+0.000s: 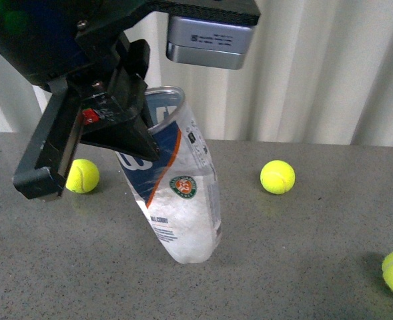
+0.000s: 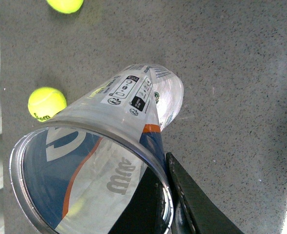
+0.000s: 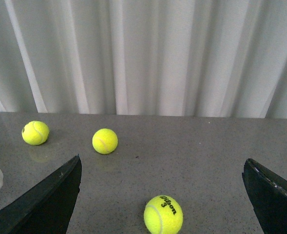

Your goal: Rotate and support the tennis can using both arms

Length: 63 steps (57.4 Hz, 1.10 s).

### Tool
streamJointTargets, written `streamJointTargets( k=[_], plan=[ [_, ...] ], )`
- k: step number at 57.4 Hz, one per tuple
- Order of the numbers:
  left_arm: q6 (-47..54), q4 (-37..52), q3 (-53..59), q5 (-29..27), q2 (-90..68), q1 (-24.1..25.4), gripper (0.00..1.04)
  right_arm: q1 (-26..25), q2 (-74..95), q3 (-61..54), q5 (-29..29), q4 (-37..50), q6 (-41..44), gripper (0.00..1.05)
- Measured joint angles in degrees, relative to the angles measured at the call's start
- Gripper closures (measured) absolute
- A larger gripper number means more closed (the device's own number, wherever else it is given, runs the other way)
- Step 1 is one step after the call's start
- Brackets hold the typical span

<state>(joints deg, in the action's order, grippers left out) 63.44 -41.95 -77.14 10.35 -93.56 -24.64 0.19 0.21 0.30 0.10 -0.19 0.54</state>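
Clamping tennis can (image 1: 183,193) rim: left jaws (right's wide).

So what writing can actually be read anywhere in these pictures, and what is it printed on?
"Wilson" and "3": on the nearest tennis ball, right wrist view.
"ALL COURT": on the tennis can, low on its label.
The can's round emblem and fine print: too small to read.
Code sticker on the grey box: unreadable.

front: chest-level, close on tennis can (image 1: 176,193) | left wrist: looking down it | right wrist: low, facing curtain (image 3: 148,53)
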Motion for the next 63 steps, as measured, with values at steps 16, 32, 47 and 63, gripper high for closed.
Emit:
streamJointTargets(
  k=[16,32,47,63],
  plan=[
    [0.9,2.8,2.0,-0.7,-3.6,-2.2,1.01,0.0,0.0,0.0,0.0,0.0,0.0,0.07],
    [3.3,5.3,1.9,-6.1,-8.1,-3.0,1.01,0.0,0.0,0.0,0.0,0.0,0.0,0.07],
    [3.8,6.2,2.0,-6.3,-8.2,-3.5,1.01,0.0,0.0,0.0,0.0,0.0,0.0,0.07],
    [3.3,7.6,2.1,-5.8,-8.1,-4.0,0.54,0.0,0.0,0.0,0.0,0.0,0.0,0.07]
  ],
)
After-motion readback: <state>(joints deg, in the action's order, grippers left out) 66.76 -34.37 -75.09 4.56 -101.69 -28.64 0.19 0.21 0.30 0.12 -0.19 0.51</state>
